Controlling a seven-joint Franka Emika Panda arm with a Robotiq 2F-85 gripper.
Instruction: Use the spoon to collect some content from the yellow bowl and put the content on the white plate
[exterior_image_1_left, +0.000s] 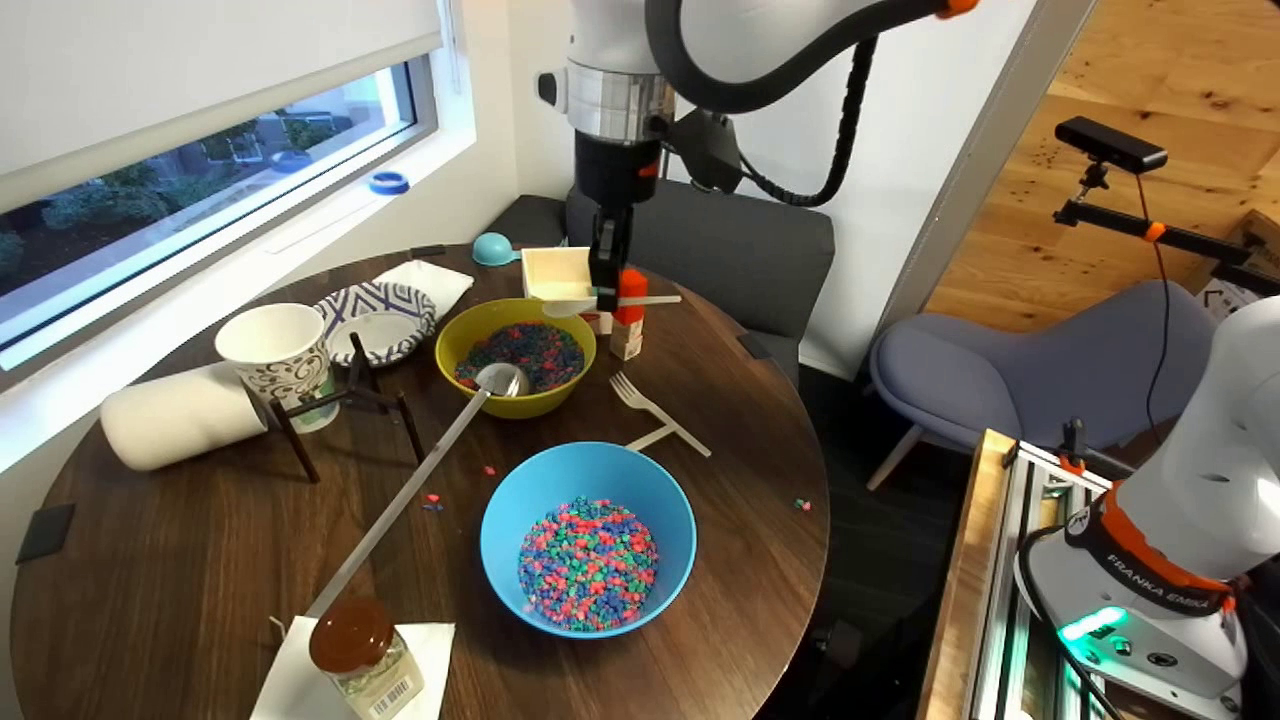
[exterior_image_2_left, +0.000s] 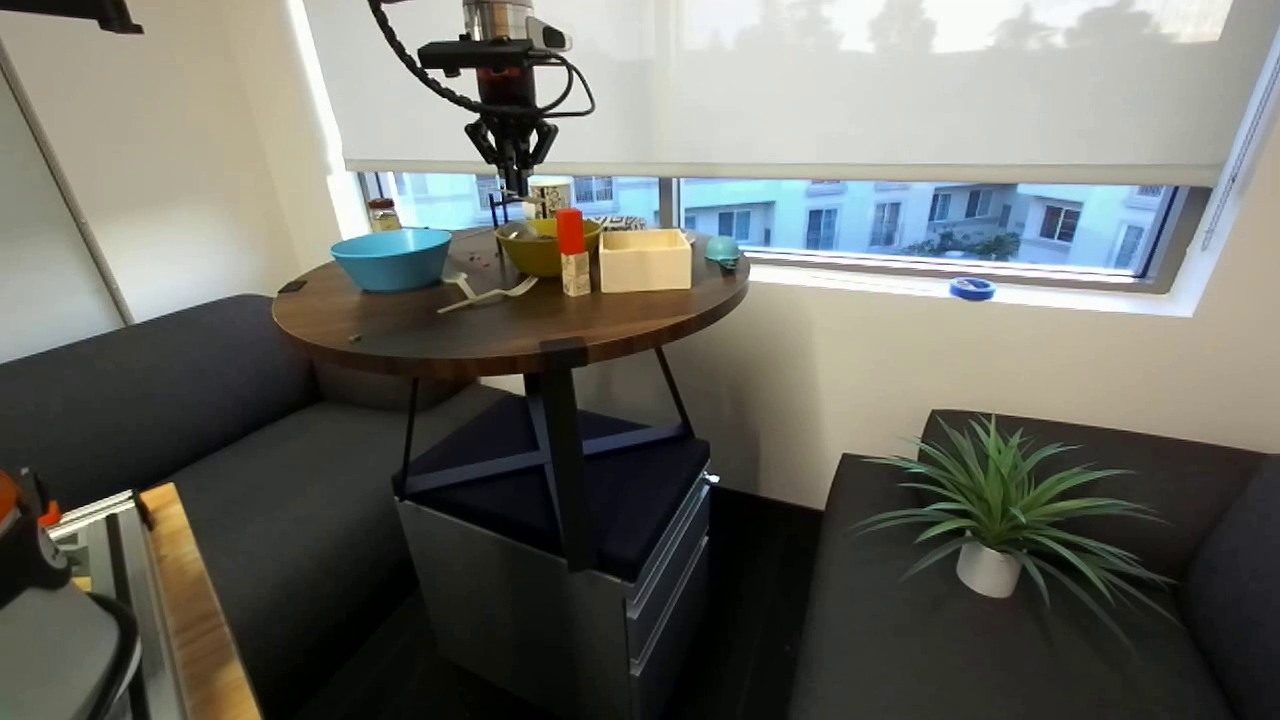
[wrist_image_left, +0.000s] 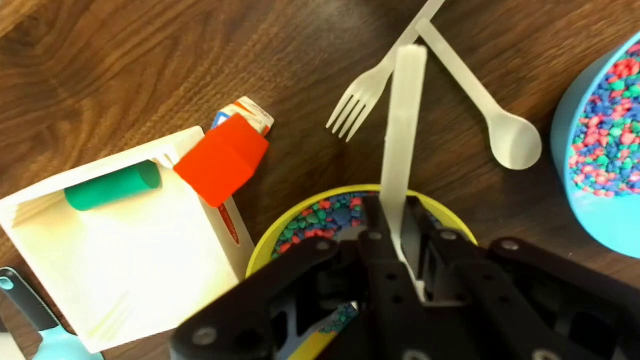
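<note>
My gripper (exterior_image_1_left: 606, 298) is shut on the pale spoon (exterior_image_1_left: 653, 300) by its handle, above the far rim of the yellow bowl (exterior_image_1_left: 530, 406). The spoon lies roughly level, its head over the bowl. In the wrist view the handle (wrist_image_left: 404, 110) points away from the jaws (wrist_image_left: 393, 202); the head is hidden behind the gripper. The content (exterior_image_1_left: 535, 350), multicoloured beads, lies in the yellow bowl. I cannot tell whether the spoon's head carries beads. The white plate (exterior_image_1_left: 372, 298) with dark zigzag pattern lies beyond the bowl, towards the window.
A long-handled metal ladle (exterior_image_1_left: 420, 470) rests in the yellow bowl. A blue bowl (exterior_image_1_left: 500, 545) of beads, a fork (exterior_image_1_left: 660, 412), another spoon (wrist_image_left: 514, 140), a red-capped glue bottle (wrist_image_left: 222, 160) and a cream box (wrist_image_left: 135, 260) stand around. A black stand (exterior_image_1_left: 365, 395) and cups (exterior_image_1_left: 275, 345) are near the plate.
</note>
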